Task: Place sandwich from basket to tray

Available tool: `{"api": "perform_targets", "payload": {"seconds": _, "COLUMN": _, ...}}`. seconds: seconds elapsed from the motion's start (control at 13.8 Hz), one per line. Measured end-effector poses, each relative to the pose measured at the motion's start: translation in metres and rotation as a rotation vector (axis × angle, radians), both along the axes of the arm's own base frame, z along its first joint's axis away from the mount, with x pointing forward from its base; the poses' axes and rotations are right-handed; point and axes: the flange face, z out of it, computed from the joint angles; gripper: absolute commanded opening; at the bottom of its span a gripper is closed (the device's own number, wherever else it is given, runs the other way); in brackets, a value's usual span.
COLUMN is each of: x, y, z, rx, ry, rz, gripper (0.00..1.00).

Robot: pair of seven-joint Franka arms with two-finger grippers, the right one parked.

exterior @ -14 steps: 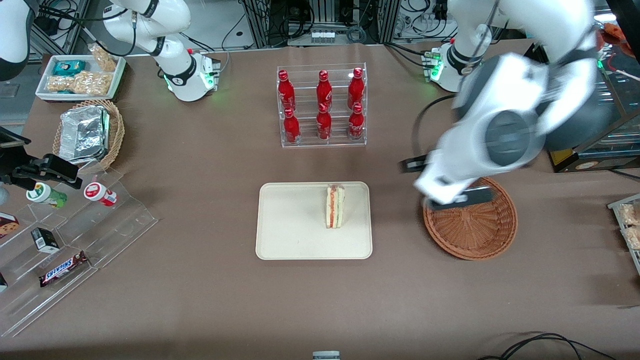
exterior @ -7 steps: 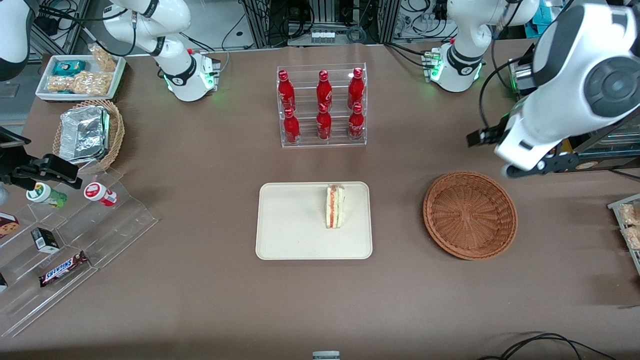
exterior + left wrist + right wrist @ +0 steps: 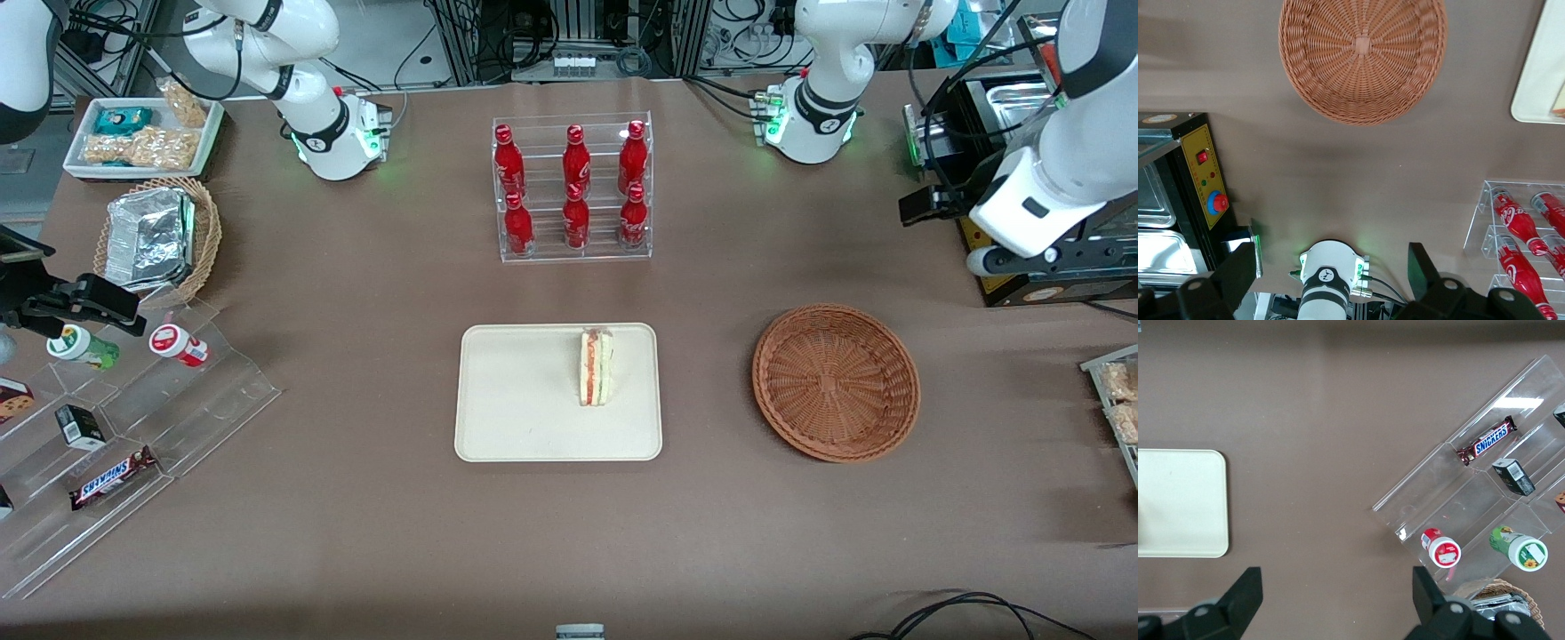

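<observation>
Sandwich (image 3: 597, 367) sits in the middle of the front frame, lying on the tray (image 3: 498, 444) in the half nearer the working arm's end. It rests on its crust edge with its cut side up. That side shows white bread at the edges, an orange-red stripe and a pale green stripe, and the wedge narrows toward the upper part of the frame.

Only the front view shows the whole wedge. The left wrist view takes in just a corner of the tray, and the sandwich is barely a sliver there.

The basket (image 3: 836, 382) lies beside the tray toward the working arm's end, with nothing in it. The wrist camera looks straight down into its weave.

That view also settles the gripper (image 3: 1328, 267): its two dark fingers (image 3: 1238, 273) are spread wide and hold nothing. It hangs high over the table, near the black appliance (image 3: 1022, 284) and farther from the front camera than the basket.

The rack of red bottles (image 3: 573, 187) stands in the upper middle of the front frame.
</observation>
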Motion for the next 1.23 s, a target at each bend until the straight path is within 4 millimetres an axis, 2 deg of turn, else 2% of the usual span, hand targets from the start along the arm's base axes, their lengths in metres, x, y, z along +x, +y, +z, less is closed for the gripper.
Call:
{"api": "perform_targets", "payload": {"seconds": 0.43, "x": 0.003, "y": -0.003, "z": 0.010, "rx": -0.008, "ry": -0.023, "rz": -0.006, "gripper": 1.00}}
{"api": "perform_targets", "payload": {"seconds": 0.65, "x": -0.002, "y": 0.010, "z": 0.013, "rx": -0.002, "ry": 0.002, "rz": 0.016, "gripper": 1.00}}
{"api": "perform_targets", "payload": {"seconds": 0.87, "x": 0.002, "y": 0.026, "z": 0.011, "rx": -0.007, "ry": -0.010, "rz": 0.043, "gripper": 1.00}}
{"api": "perform_targets", "payload": {"seconds": 1.23, "x": 0.003, "y": 0.025, "z": 0.009, "rx": -0.011, "ry": -0.016, "rz": 0.039, "gripper": 1.00}}
